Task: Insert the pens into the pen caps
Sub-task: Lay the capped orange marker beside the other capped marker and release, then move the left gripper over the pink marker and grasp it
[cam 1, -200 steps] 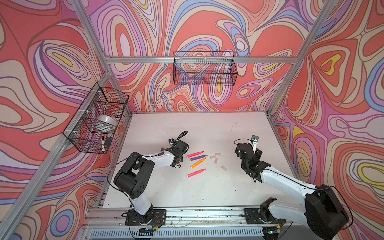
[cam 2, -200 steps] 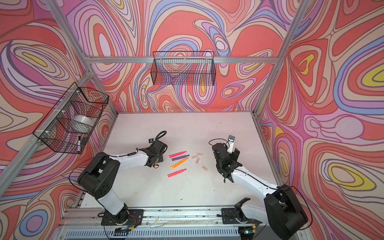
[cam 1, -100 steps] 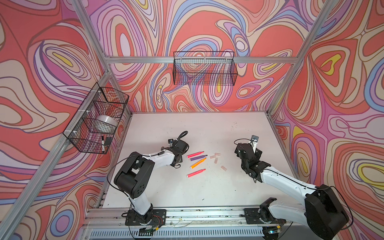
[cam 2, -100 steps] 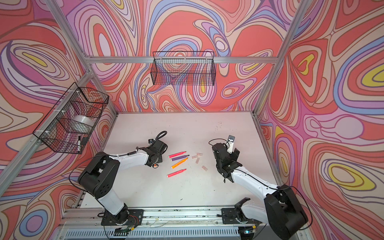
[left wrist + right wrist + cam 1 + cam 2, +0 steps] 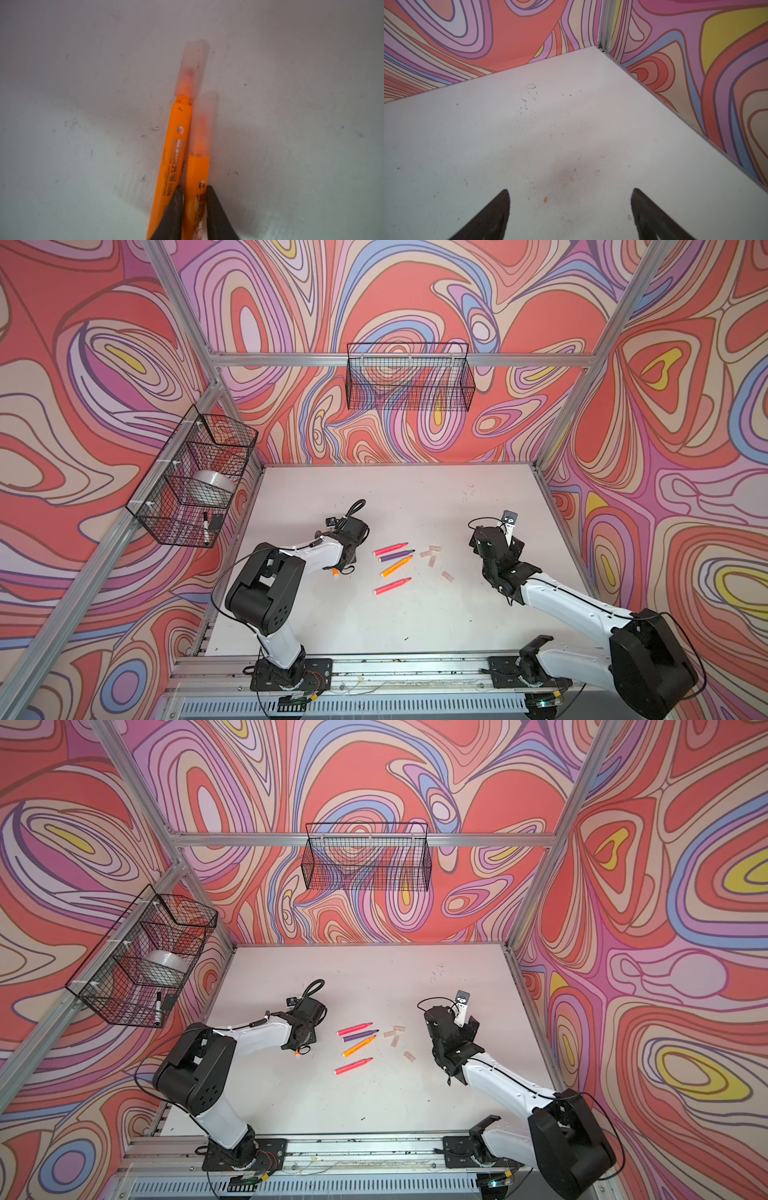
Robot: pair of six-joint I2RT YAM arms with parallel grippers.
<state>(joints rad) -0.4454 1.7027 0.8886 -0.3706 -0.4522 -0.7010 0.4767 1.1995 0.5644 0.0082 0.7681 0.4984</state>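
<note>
While left jaws pinch capped orange pen (image 5: 197, 170) beside second pen (image 5: 176, 149), right jaws spread over table (image 5: 550, 135).

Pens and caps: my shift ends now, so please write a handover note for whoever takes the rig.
Left end effector: shut on a capped orange pen.
Right end effector: open, empty, over the table.
Done: that pen and a second capped orange pen beside it.
To do: cap the far pink pen, purple pen, third orange pen and near pink pen; four loose caps lie right of them in both top views.
</note>
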